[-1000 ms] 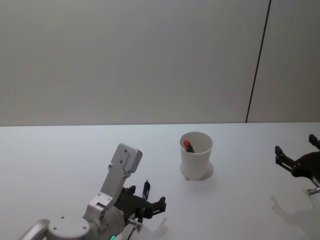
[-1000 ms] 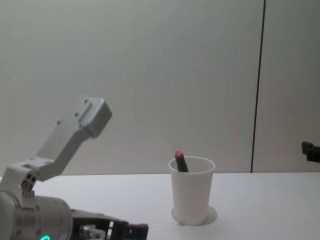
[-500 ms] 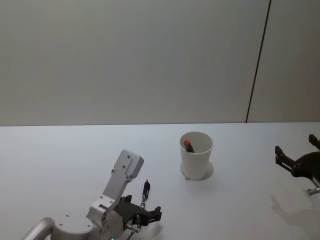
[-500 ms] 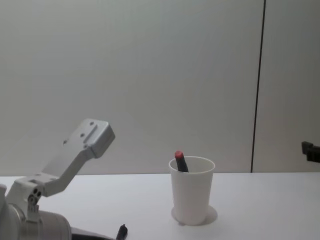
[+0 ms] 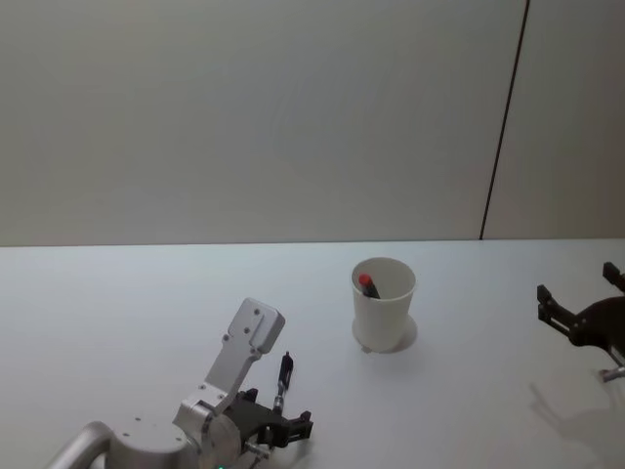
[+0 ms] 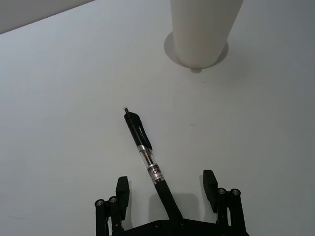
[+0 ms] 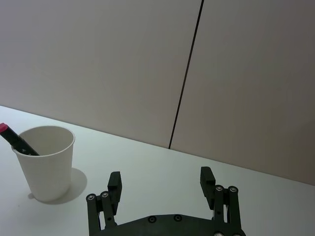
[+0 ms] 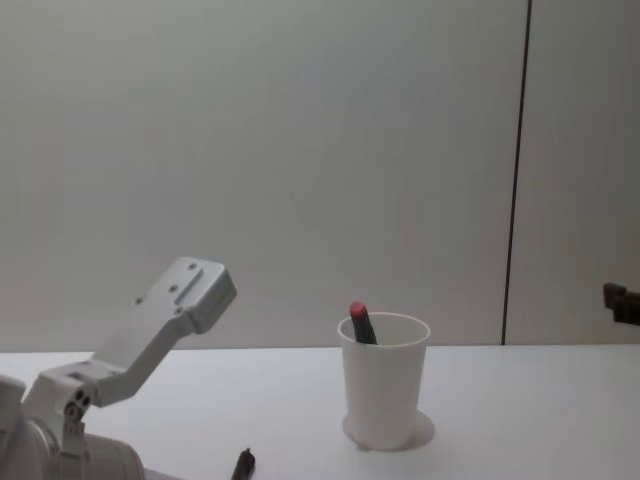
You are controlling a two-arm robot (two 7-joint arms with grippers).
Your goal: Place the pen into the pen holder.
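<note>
A black pen (image 6: 145,153) lies flat on the white table (image 6: 59,98), its far end pointing toward the back wall, left of the pen holder (image 6: 204,29). The holder is a white paper cup (image 5: 384,305) standing upright. A dark, red-capped pen (image 5: 368,284) leans inside the cup (image 8: 384,382). My left gripper (image 6: 166,189) is open, low over the table. The black pen's near end runs between its spread fingers without touching them. In the head view the left gripper (image 5: 279,422) sits near the front edge, just behind the pen (image 5: 283,374). My right gripper (image 7: 161,178) hangs open at the far right (image 5: 576,283).
A plain grey wall with one dark vertical seam (image 5: 503,127) stands behind the table. The left arm's grey link (image 8: 150,335) rises at the lower left of the chest view. Bare tabletop (image 5: 469,391) lies between cup and right gripper.
My left gripper has drawn back toward the table's front edge and sunk out of the chest view, uncovering the pen's far end there. Pen, cup and right arm have not moved.
</note>
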